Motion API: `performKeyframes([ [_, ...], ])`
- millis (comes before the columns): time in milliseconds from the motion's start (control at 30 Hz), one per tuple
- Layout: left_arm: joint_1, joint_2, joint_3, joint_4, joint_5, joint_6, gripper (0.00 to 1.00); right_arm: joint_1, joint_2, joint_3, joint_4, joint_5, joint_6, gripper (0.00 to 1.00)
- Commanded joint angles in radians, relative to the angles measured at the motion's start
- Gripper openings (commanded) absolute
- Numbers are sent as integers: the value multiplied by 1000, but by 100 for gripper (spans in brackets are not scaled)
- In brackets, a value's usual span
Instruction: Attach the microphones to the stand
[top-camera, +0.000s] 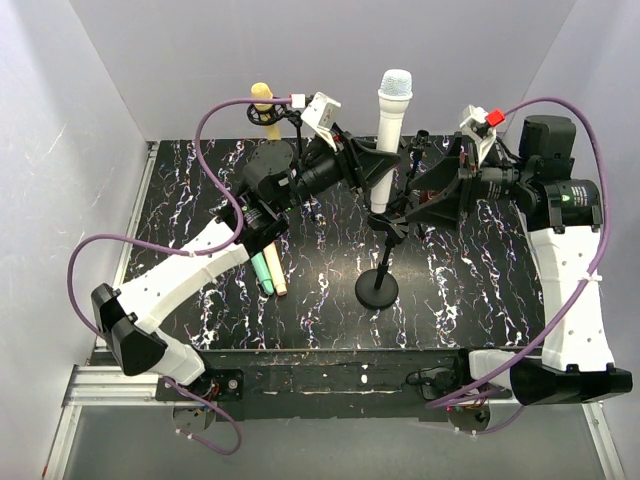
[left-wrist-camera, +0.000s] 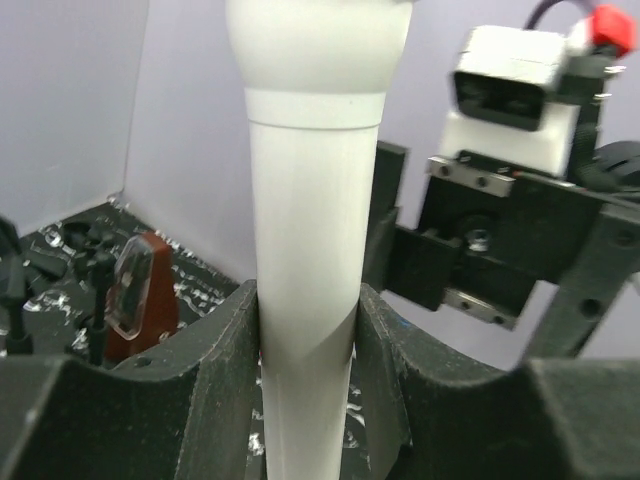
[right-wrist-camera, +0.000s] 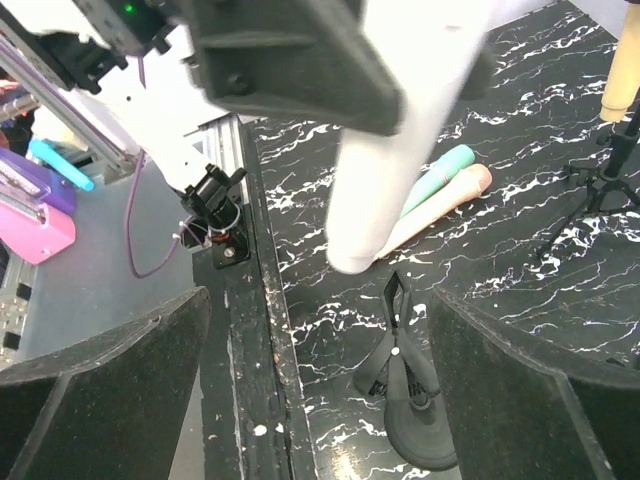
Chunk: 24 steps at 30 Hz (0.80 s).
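Left fingers (left-wrist-camera: 225, 350) clamp the white microphone (top-camera: 386, 150) upright just above the stand clip (right-wrist-camera: 393, 300) for a handover; right fingers (right-wrist-camera: 530, 390), wide open and empty, flank it, about to take it over

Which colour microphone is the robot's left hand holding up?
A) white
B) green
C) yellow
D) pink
A: the left gripper is clamped on the white microphone. The green microphone and pink microphone lie on the table.
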Motion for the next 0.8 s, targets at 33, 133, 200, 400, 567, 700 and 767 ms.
performKeyframes([
  [33, -45, 2, 77, 118, -62, -30, 0, 14, 29, 23, 259, 19, 314, 93],
  [133, -63, 32, 100, 121, -73, -30, 0, 20, 49, 24, 309, 55, 385, 91],
  [200, -71, 52, 112, 129, -81, -30, 0, 26, 57, 16, 345, 33, 439, 90],
  [400, -91, 95, 128, 155, -99, -33, 0, 55, 54, -37, 467, -5, 543, 81],
  [567, -100, 112, 137, 173, -105, -46, 0, 60, 49, -103, 575, -37, 631, 56],
  [700, -102, 98, 117, 184, -115, -64, 0, 62, 25, -166, 645, -47, 663, 17],
  [767, -100, 79, 103, 195, -116, -76, 0, 60, 11, -185, 655, -47, 657, 8],
])
